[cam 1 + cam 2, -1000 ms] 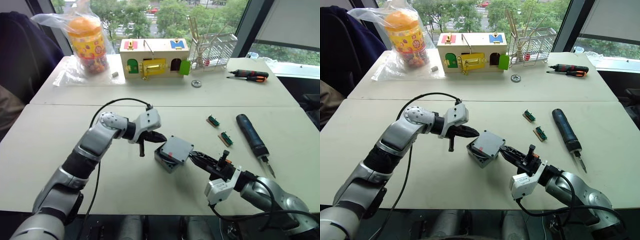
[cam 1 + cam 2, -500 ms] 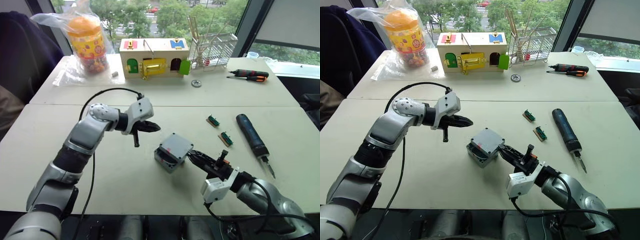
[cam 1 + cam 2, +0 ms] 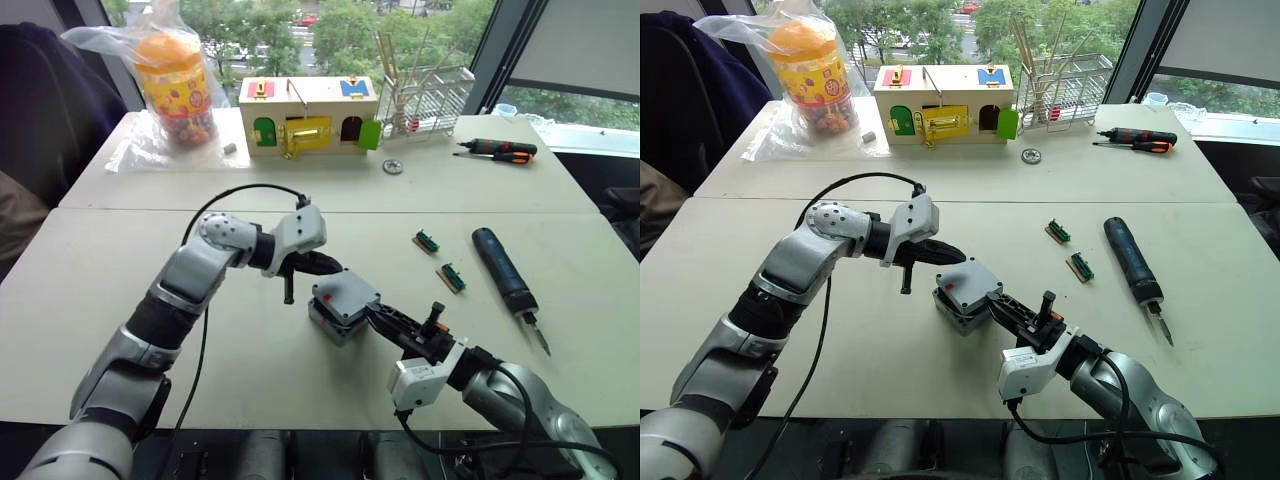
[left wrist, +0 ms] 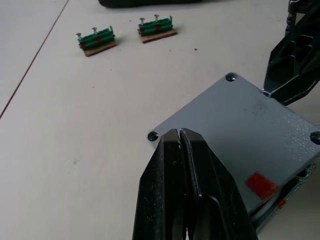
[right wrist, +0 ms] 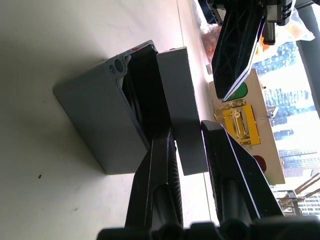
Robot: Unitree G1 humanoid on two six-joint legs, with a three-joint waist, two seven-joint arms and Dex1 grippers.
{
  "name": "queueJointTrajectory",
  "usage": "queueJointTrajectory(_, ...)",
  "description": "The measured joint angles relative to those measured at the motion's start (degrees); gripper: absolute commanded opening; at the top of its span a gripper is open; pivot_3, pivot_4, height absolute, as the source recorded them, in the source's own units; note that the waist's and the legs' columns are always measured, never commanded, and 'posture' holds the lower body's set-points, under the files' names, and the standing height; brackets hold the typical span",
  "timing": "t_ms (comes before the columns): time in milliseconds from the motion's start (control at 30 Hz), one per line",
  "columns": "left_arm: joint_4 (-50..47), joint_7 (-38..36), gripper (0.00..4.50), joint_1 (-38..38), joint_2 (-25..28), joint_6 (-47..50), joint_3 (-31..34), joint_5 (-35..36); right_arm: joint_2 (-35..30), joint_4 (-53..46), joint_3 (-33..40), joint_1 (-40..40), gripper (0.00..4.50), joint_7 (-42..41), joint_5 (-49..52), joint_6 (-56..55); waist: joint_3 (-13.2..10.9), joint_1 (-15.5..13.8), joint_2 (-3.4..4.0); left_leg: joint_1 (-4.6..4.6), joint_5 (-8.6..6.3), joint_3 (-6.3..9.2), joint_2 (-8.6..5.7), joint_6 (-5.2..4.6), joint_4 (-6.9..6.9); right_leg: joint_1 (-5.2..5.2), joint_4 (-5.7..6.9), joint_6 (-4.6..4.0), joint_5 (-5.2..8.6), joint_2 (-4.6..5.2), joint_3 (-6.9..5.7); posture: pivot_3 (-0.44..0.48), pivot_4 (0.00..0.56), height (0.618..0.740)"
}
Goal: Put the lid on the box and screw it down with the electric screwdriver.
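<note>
**Grey lid laid on the box, not yet seated or screwed**

Grey plastic lid (image 3: 345,295) rests askew on the box (image 3: 330,325) near the middle of the tabletop (image 3: 120,280); the right wrist view shows a gap between them. The right tool (image 3: 372,313) pinches the lid's edge between its two fingers. The left tool (image 4: 180,134), fingers pressed together and grasping nothing, hangs over a lid corner. The electric screwdriver (image 3: 503,274) lies untouched, well apart on the robot's right. Judged stage: lid placement nearly complete; alignment, seating and all screwing remain.
</note>
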State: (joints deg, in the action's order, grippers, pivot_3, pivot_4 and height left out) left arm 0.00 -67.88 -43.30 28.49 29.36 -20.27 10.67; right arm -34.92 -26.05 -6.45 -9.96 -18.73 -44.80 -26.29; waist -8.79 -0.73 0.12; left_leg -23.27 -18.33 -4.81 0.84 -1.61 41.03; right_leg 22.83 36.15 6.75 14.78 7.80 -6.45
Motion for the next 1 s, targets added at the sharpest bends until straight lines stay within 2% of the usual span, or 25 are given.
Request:
queueJointTrajectory(433, -1.3, -2.0, 0.00, 2.1, 1.4, -4.5, -3.2, -2.2, -0.5, -0.1, -0.6, 0.0, 0.19, -0.1, -0.1, -1.6, 0.0, 0.0, 0.01, 0.02, 0.00, 0.02, 0.00, 0.00, 0.00, -0.04, -0.01, 0.00, 0.00, 0.00, 0.00, 0.000, 0.150, 0.706)
queueJointTrajectory(500, -1.8, -2.0, 0.00, 2.5, 1.7, -4.9, -3.2, -2.2, -0.5, -0.1, -0.6, -0.2, 1.22, -0.1, -0.1, -1.8, 0.0, -0.1, 0.00, 0.03, 0.00, 0.04, 0.00, 0.00, 0.01, -0.06, -0.01, 0.00, 0.00, 0.00, -0.01, 0.000, 0.150, 0.706)
queueJointTrajectory(533, -2.4, -2.4, 0.00, 2.8, 2.2, -4.9, -3.7, -2.5, -0.7, 0.1, -0.8, -0.4, 1.44, -0.2, -0.1, -1.8, 0.0, -0.1, 0.01, 0.04, 0.00, 0.04, -0.01, 0.00, 0.00, -0.07, -0.01, 0.00, 0.00, 0.01, -0.01, 0.000, 0.150, 0.706)
queueJointTrajectory(567, -2.6, -2.7, 0.00, 3.4, 2.5, -5.0, -3.9, -2.5, -0.9, 0.4, -1.2, -0.8, 2.01, -0.3, -0.1, -2.0, 0.0, -0.1, 0.01, 0.04, 0.00, 0.04, -0.01, 0.00, 0.00, -0.07, -0.01, 0.00, 0.00, 0.01, -0.01, 0.000, 0.150, 0.706)
queueJointTrajectory(667, -3.6, -3.1, 0.00, 4.1, 2.5, -5.3, -4.4, -2.7, -1.0, 0.4, -1.2, -1.0, 3.34, 0.0, -0.1, -2.4, 0.0, -0.1, 0.01, 0.10, 0.00, 0.04, -0.01, 0.00, 0.01, -0.13, 0.00, -0.01, 0.00, 0.01, -0.01, 0.000, 0.150, 0.706)
queueJointTrajectory(1000, -3.6, -2.6, 0.00, 4.4, 2.3, -6.5, -5.0, -3.5, -2.4, 0.2, 1.0, -3.3, 3.34, 1.6, 0.1, -4.0, 0.1, -0.1, 0.02, 0.24, -0.01, 0.07, -0.01, -0.01, 0.01, -0.27, 0.00, -0.01, 0.01, 0.01, -0.01, 0.000, 0.150, 0.706)
